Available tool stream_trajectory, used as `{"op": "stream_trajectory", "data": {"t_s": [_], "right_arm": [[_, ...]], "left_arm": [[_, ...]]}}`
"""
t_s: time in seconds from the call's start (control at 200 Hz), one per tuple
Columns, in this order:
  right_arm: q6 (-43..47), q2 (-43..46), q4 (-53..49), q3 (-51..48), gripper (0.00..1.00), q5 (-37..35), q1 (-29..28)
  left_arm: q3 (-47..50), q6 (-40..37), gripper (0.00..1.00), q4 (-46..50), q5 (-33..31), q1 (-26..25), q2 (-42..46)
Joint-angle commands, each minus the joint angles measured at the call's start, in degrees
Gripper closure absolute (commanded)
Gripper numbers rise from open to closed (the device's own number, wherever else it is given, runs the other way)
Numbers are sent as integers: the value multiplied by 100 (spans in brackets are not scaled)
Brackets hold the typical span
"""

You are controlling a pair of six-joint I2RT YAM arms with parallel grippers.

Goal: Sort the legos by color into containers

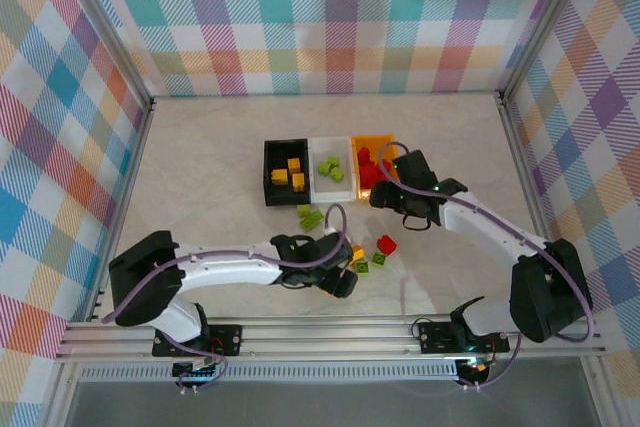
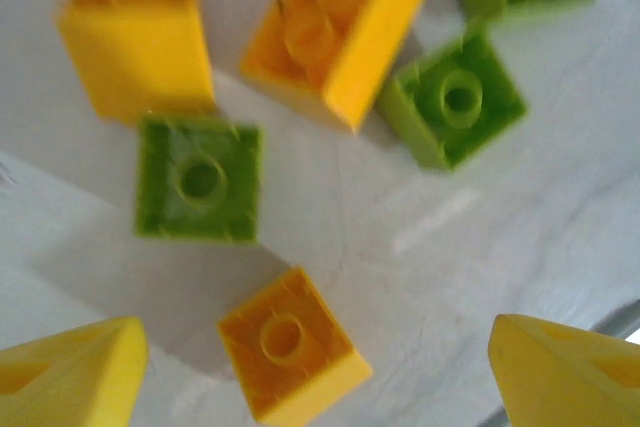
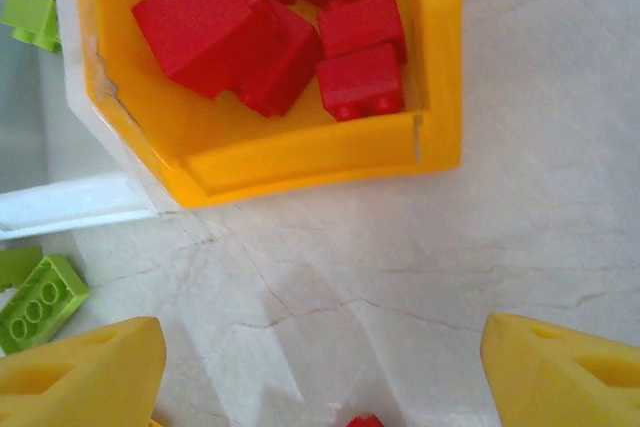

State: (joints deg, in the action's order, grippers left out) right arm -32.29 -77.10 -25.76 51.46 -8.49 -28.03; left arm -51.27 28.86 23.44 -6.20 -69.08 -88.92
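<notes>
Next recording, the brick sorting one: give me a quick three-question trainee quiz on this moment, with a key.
1. True or false: the translucent orange plastic bin holds red toy bricks.
2. Which colour of brick lies in the black plastic bin? A red, B yellow-orange, C lime green.
3. Fill in: the right tool is ___ (open or shut).
Key: 1 true; 2 B; 3 open.

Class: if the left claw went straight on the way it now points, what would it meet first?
The left claw would probably meet the yellow-orange brick lying between its fingers; depth is unclear.
</notes>
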Motion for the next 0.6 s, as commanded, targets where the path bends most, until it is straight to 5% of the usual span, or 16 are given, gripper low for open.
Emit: {"op": "stream_trajectory", "data": {"t_s": [0.0, 0.335, 0.595], "right_arm": [[-99, 266, 97, -117, 17, -29, 27], [-17, 658, -8, -224, 17, -177, 29], [-5, 801, -66, -252, 17, -274, 28]], "left_arm": [[-9, 212, 13, 545, -401, -309, -190], [150, 388, 25, 148, -654, -382, -490], [116, 300, 46, 24, -629, -370, -635]]}}
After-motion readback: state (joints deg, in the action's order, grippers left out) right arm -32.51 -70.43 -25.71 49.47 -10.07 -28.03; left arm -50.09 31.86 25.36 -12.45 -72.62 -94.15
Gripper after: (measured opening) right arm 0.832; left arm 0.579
